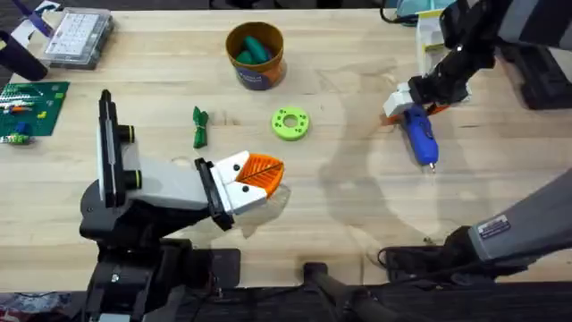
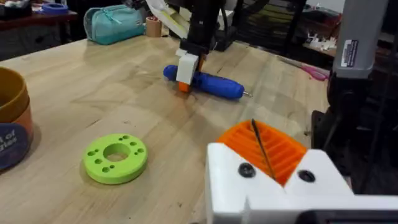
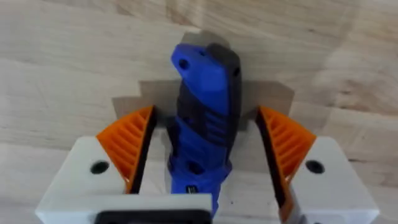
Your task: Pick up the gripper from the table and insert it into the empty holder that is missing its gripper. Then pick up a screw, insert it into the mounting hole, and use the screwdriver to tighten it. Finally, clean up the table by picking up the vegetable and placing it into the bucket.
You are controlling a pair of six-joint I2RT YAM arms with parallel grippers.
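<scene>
The blue screwdriver [image 1: 420, 134] lies on the table [image 1: 357, 206] at the right, its metal tip toward the front edge. My right gripper [image 3: 205, 121] is open and straddles the screwdriver [image 3: 202, 118], with a gap between each orange pad and the handle. The left wrist view shows that gripper [image 2: 185, 73] down over the screwdriver [image 2: 211, 85]. My left gripper [image 1: 259, 174] is shut with nothing in it, near the table's middle. The dark green vegetable [image 1: 199, 126] lies just beyond it to the left. The orange bucket [image 1: 255, 55] stands at the back. The loose gripper, holder and screw are out of view.
A lime green ring [image 1: 290, 123] lies between the vegetable and the screwdriver, close ahead of my left gripper [image 2: 258, 152]. Teal pieces sit inside the bucket. A clear parts box [image 1: 79, 36] and a green circuit board [image 1: 27, 107] occupy the far left.
</scene>
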